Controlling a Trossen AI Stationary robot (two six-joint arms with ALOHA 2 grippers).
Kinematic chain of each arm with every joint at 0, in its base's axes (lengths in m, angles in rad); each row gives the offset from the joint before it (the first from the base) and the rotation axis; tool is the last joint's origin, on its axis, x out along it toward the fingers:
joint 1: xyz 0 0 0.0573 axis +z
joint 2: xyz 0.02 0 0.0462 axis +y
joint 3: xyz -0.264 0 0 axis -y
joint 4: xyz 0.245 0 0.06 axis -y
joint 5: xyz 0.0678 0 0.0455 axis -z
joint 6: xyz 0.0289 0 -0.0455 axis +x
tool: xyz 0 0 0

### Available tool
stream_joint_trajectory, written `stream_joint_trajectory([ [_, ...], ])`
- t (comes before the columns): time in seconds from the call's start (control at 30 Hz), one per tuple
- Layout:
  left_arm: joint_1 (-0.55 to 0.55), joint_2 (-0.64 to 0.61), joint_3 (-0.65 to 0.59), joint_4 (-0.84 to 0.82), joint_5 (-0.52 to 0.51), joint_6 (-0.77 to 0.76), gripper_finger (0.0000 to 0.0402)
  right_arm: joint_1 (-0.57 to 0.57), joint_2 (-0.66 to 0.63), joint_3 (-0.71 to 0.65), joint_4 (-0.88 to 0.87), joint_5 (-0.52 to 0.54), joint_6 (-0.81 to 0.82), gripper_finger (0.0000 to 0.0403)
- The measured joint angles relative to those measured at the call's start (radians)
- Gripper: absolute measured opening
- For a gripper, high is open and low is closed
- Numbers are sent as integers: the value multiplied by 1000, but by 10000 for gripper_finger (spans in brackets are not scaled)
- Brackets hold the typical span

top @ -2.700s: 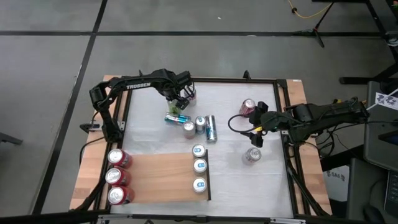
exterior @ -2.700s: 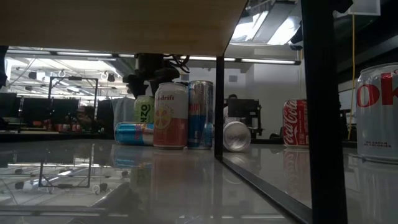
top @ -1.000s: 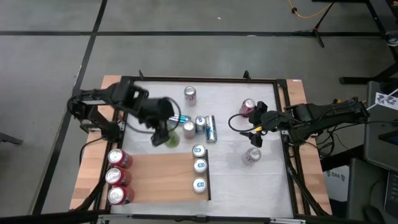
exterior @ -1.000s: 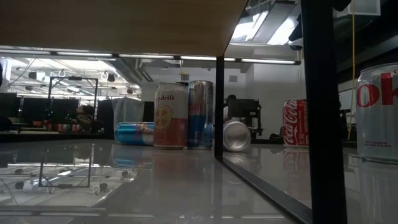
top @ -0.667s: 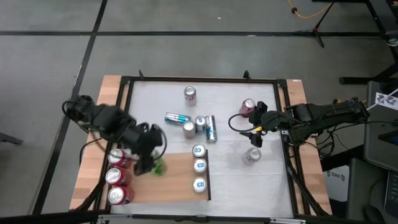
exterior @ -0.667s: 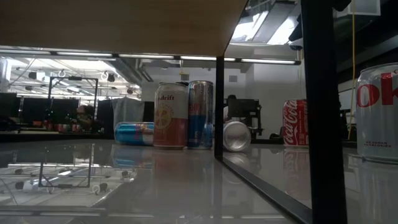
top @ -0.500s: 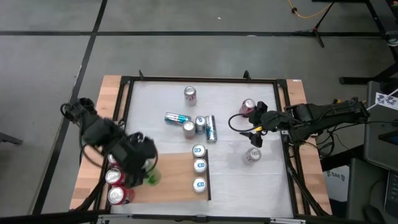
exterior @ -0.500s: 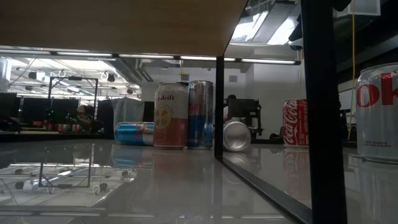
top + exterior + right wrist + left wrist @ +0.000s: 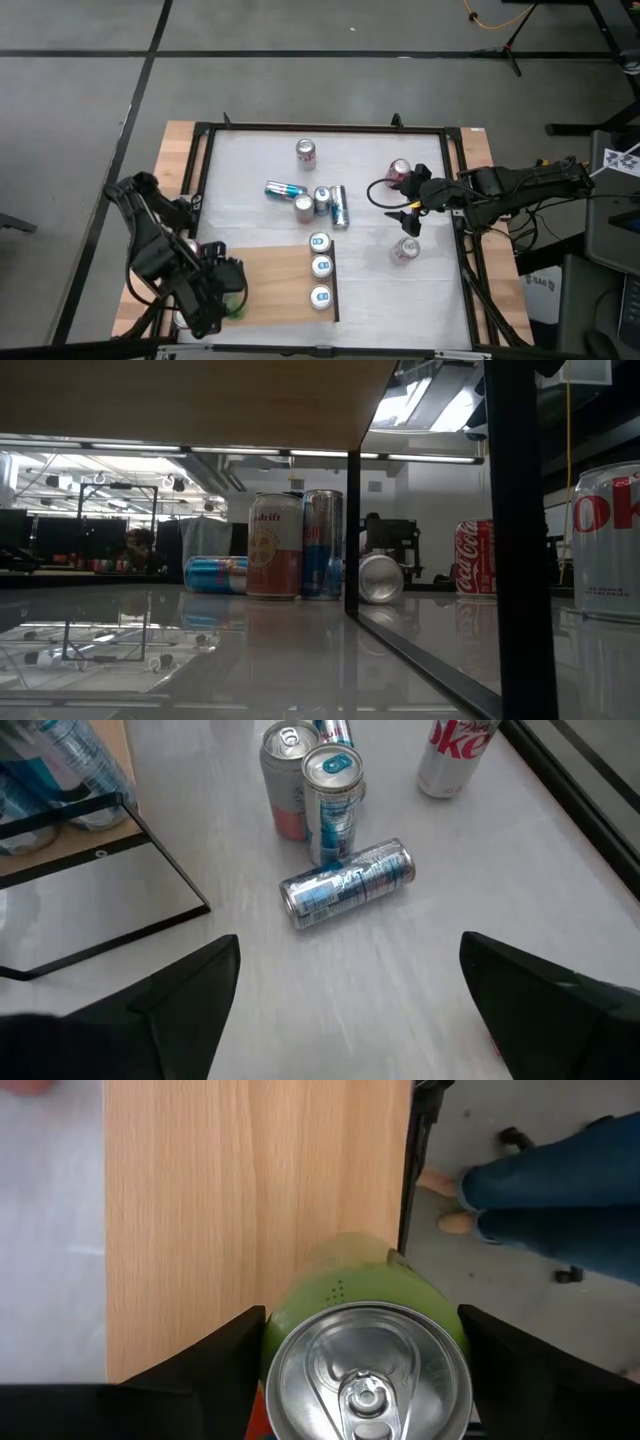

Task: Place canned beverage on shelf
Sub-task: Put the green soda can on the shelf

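Observation:
My left gripper [image 9: 226, 300] is shut on a green can [image 9: 236, 306] with a silver top [image 9: 365, 1372], over the near left part of the light-brown shelf [image 9: 275, 283]. The shelf's wood-grain top [image 9: 250, 1200] and the dark edge strip [image 9: 413, 1170] show in the left wrist view. Three blue-topped cans [image 9: 320, 268] stand in a row at the shelf's right end. My right gripper [image 9: 413, 192] is open and empty at the table's right, beside a red can [image 9: 400, 171]. My left gripper pinches the green can's upper side wall [image 9: 290, 1305] between its two fingers [image 9: 215, 1365], one on each side just below the top rim. The fingers come from above, pointing down. The can is upright, top toward the wrist; whether its bottom rests on the shelf I cannot tell.
Loose cans lie and stand at mid-table [image 9: 318, 200], one at the far side [image 9: 305, 151], one at the right [image 9: 404, 249]. Red cans at the shelf's left end are mostly hidden by my left arm. A person's legs [image 9: 560, 1190] are beyond the table's near edge.
My left gripper has carried the green can, upright, from mid-table toward the table's near edge and a little left, over the shelf to its near left part. It first closed on the can and has stayed shut since.

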Motion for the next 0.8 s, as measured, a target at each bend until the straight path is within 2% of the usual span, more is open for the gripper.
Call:
stream_joint_trajectory([
  [0.17, -12, 25, 0, 0, -25, 3, 273, 0, 0, 0, 0, 0, 0, 367],
  [0.8, -55, 81, 1, 3, -22, 6, 285, 0, 0, 0, -1, 0, -2, 367],
])
